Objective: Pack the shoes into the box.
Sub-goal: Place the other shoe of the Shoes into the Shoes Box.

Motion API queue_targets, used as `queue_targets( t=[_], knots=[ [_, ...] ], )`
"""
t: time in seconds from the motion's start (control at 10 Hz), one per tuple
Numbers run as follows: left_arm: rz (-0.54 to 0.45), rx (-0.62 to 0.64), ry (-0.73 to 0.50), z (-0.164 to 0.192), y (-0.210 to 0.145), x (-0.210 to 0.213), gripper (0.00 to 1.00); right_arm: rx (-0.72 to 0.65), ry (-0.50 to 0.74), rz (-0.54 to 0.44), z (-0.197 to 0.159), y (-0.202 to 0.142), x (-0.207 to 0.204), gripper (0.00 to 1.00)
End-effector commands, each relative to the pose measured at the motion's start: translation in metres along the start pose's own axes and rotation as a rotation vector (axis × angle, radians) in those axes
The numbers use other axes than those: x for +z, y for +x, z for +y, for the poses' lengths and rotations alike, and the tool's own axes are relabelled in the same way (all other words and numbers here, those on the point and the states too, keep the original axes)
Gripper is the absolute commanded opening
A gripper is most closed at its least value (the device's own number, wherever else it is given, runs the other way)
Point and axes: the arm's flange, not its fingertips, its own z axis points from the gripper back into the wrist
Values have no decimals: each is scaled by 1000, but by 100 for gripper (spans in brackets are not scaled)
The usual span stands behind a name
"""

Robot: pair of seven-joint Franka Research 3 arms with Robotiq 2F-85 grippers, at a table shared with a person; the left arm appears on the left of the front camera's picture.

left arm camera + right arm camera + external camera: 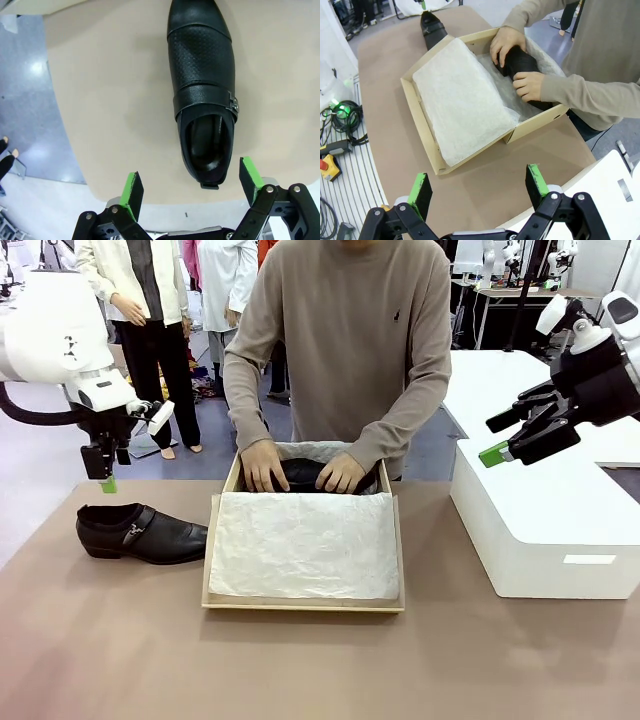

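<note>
Left gripper (192, 182): fingers wide open, holding nothing, hanging above the heel end of shoe (202, 90). That shoe sits upright on table (100, 660), just left of box (300, 605). Right gripper (477, 185): also wide open and empty, up over white block (540, 530), right of the box. Second shoe (522, 65) is in the box's far half, person's hands (262, 465) both on it. Tissue (305, 545) covers the near half. Label (589, 560) on the block's front and the chest mark (397, 315) on the sweater are too small to read.
</note>
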Motion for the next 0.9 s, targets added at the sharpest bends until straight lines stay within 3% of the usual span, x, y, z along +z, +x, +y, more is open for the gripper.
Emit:
queue_targets(
  t=[0.0, 0.5, 0.8],
  knots=[
    [14, 11, -41, 15, -5, -8, 100, 21, 17, -28, -4, 0, -1, 100],
    [31, 64, -103, 31, -14, -45, 100, 21, 17, -28, -4, 0, -1, 100],
    [13, 30, -100, 36, -21, -64, 100, 21, 17, -28, -4, 0, -1, 100]
  ],
)
